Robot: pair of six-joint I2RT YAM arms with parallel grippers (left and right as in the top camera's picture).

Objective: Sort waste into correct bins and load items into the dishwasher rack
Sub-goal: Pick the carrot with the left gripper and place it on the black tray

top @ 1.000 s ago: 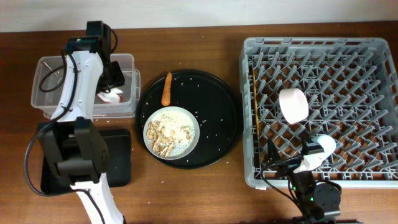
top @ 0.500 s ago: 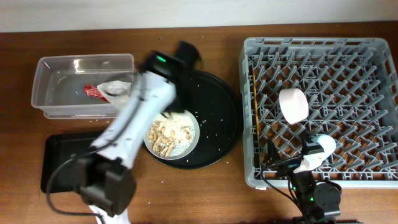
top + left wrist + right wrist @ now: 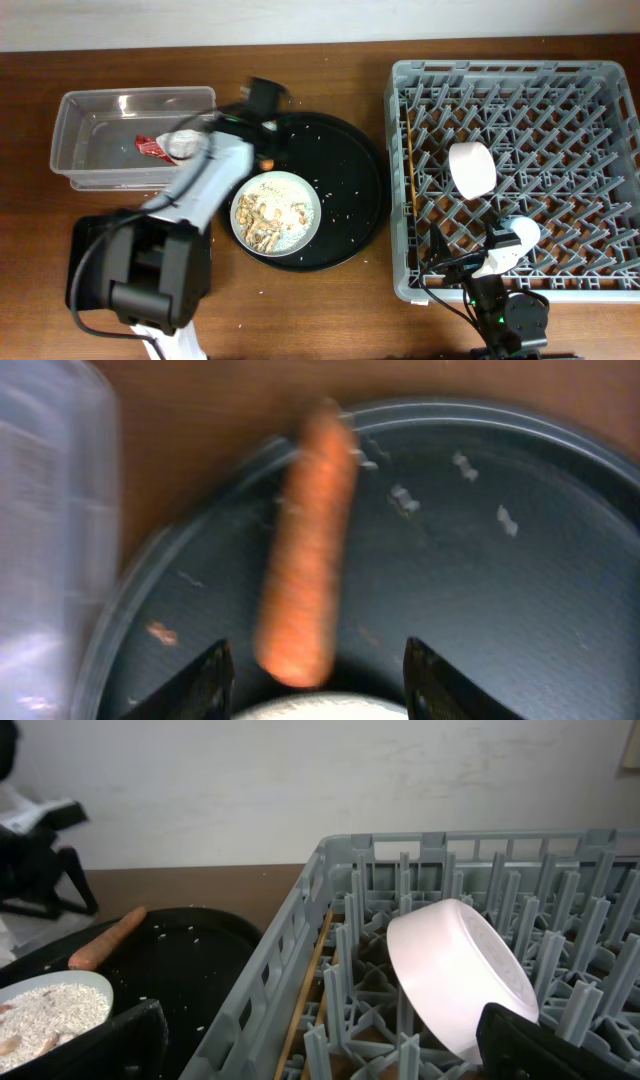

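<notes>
The orange carrot stick [image 3: 305,540] lies on the round black tray [image 3: 350,200] near its upper left rim; it also shows in the overhead view [image 3: 267,160]. My left gripper [image 3: 320,678] is open just above it, with the stick's near end between the fingers. The red wrapper [image 3: 148,146] and white napkin [image 3: 183,143] lie in the clear tub [image 3: 80,170]. The plate [image 3: 276,210] holds beige scraps and rice. The white bowl [image 3: 460,970] and chopsticks [image 3: 312,985] sit in the grey rack [image 3: 500,160]. My right gripper [image 3: 340,1050] is open at the rack's front left edge.
The shallow black tray [image 3: 200,270] lies at the front left, partly under my left arm. Rice grains are scattered over the round black tray. The plate's rim [image 3: 320,710] is right below my left fingers. The rack's upright pegs fill the right side.
My left arm has swung right, out of the clear tub and over the round tray's upper left. The napkin stays in the tub. The right arm has not moved.
</notes>
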